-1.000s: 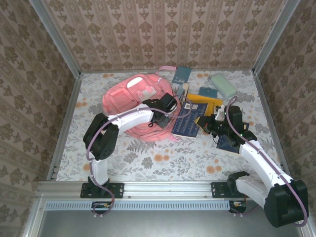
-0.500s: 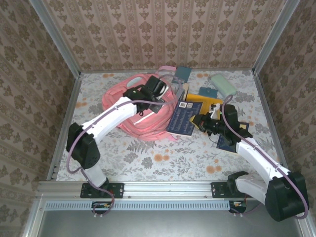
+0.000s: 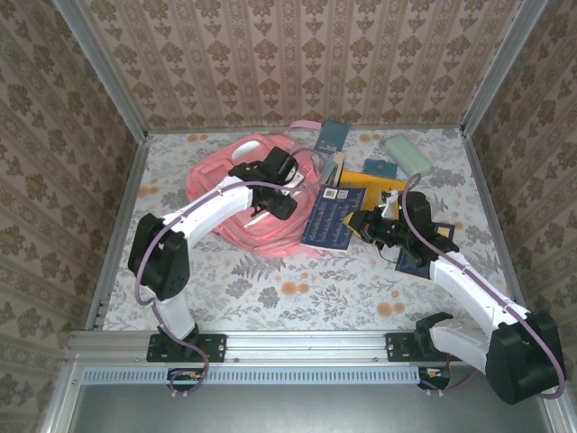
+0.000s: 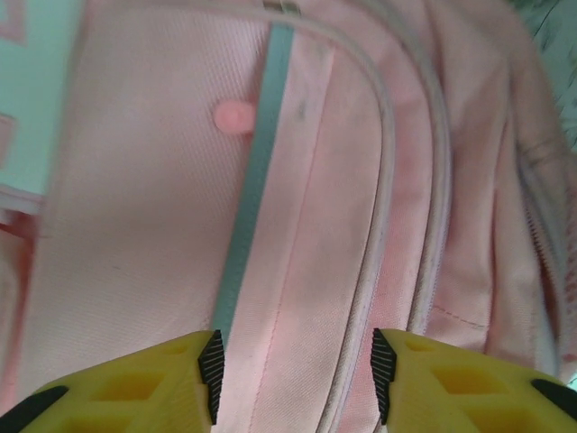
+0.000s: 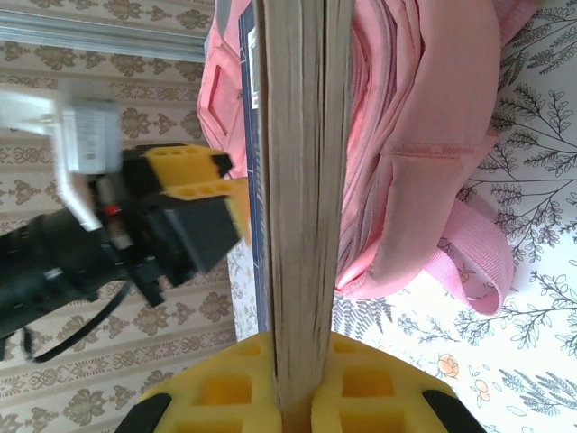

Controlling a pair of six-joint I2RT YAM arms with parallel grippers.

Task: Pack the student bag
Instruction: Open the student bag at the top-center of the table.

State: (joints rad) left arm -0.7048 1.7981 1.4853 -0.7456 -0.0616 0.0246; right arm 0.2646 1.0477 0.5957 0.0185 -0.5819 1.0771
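Two claws, left claw [image 4: 293,386] gaping over student bag [image 4: 135,225], right claw [image 5: 300,365] clamping book [image 5: 302,180] beside it.

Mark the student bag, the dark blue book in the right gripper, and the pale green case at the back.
student bag [image 3: 206,180], top external view, left side of its pink fabric.
dark blue book [image 3: 329,218], top external view, middle of its cover.
pale green case [image 3: 407,155], top external view, middle of its top.

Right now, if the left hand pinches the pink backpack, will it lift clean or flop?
Probably flops: the backpack is soft, wrinkled fabric lying slumped, so it should sag around one pinch. Likely light, since it looks flat. Its loose strap could drag or snag.
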